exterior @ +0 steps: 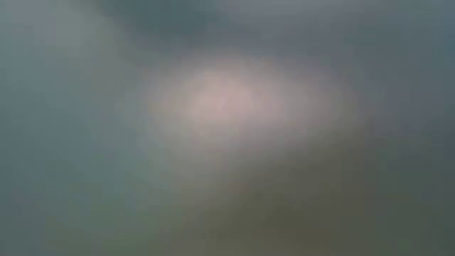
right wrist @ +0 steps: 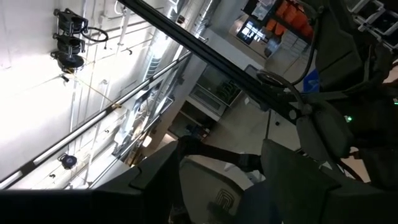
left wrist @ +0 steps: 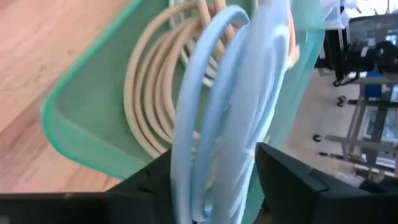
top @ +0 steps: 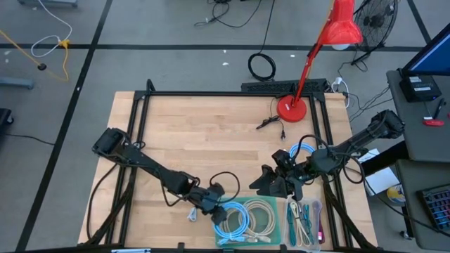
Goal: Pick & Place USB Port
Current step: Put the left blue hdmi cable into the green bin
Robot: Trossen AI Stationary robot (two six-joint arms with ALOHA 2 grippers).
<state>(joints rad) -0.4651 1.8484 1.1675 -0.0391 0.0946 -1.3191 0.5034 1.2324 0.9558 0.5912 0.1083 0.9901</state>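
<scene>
left claw: down at the front edge, over the green tray. The blue coil lies fairly flat, its rim between the fingers. Honestly can't tell if it's pinching the coil or just around it.
risk 1: that coil is fairly flat and mostly over the tray. If the claw lets go or backs off crooked, I'd guess it snags a finger and gets dragged.
risk 2: the beige coil lies right beside the blue one, so a snag could pull both out.
green tray: 2 coils, blue and beige.
2nd tray: just right of the green one, with green and white cables in it.
right claw: a bit further back, pointing up at the ceiling, half open and empty.
risk 3: tipped up like that, the block could slip as it swings toward a tray.
further back: loose blue cable, small black cable, red lamp. All are close enough to the right arm to catch.
</scene>
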